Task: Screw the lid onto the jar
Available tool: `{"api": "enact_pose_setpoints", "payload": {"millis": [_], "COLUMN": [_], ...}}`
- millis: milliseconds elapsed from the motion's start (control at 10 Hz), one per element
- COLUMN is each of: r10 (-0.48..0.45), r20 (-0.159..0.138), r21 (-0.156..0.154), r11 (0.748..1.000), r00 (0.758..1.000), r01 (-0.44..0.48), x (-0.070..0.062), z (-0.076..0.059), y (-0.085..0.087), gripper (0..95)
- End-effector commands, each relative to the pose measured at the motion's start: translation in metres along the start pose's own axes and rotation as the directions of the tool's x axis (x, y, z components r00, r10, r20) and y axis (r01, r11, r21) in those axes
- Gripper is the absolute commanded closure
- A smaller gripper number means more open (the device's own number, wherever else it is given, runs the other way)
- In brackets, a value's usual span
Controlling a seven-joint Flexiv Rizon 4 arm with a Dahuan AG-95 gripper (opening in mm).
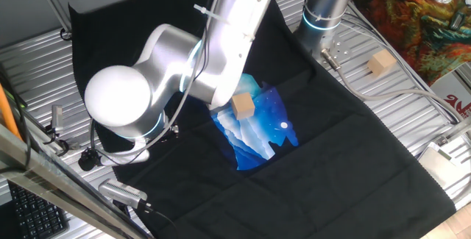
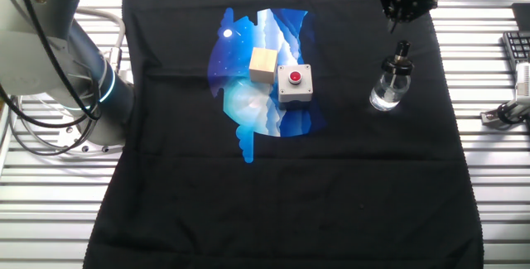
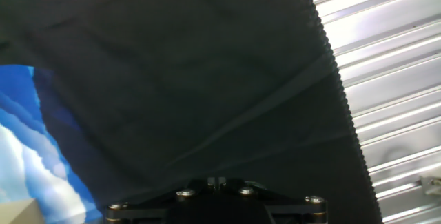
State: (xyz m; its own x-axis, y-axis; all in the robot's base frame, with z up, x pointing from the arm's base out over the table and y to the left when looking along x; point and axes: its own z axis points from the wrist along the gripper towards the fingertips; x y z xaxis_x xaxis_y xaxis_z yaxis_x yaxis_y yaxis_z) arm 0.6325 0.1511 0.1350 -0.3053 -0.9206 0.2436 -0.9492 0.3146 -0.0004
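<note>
Small black round lid (image 2: 402,51) already seated on the short clear glass jar (image 2: 389,88); gripper (image 2: 406,0) raised apart, finger state indeterminable.

We see silver arm (image 1: 213,48) crossing frame from upper centre, big round joint (image 1: 121,99) at left. Black cloth (image 1: 331,158) covers ribbed metal table (image 1: 412,106). Blue-and-white print (image 1: 257,132) at cloth centre; tan wooden cube (image 1: 243,106) on it, just beside arm. Second wooden cube (image 1: 381,63) on bare table, right. Second arm base (image 1: 324,7) with glowing ring, top. Gripper hidden.
</note>
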Motion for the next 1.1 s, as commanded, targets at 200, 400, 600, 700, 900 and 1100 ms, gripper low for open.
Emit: {"api": "enact_pose_setpoints", "payload": {"millis": [200,400,600,700,900,1100], "r10": [0.008,0.011,0.012,0.015,0.018,0.032], "r20": [-0.003,-0.014,-0.031,-0.044,-0.060,-0.088], "r21": [0.005,0.010,0.016,0.020,0.023,0.025], "r11": [1.000,1.000,1.000,1.000,1.000,0.999], "r00": [1.000,1.000,0.999,0.999,0.998,0.996], "r01": [-0.008,-0.011,-0.011,-0.014,-0.017,-0.030], "x": [0.003,0.004,0.006,0.006,0.009,0.014], "z": [-0.005,-0.012,-0.014,-0.014,-0.015,-0.016], "y": [0.005,0.010,0.011,0.011,0.011,0.013], "gripper": [95.0,95.0,95.0,95.0,95.0,95.0]}}
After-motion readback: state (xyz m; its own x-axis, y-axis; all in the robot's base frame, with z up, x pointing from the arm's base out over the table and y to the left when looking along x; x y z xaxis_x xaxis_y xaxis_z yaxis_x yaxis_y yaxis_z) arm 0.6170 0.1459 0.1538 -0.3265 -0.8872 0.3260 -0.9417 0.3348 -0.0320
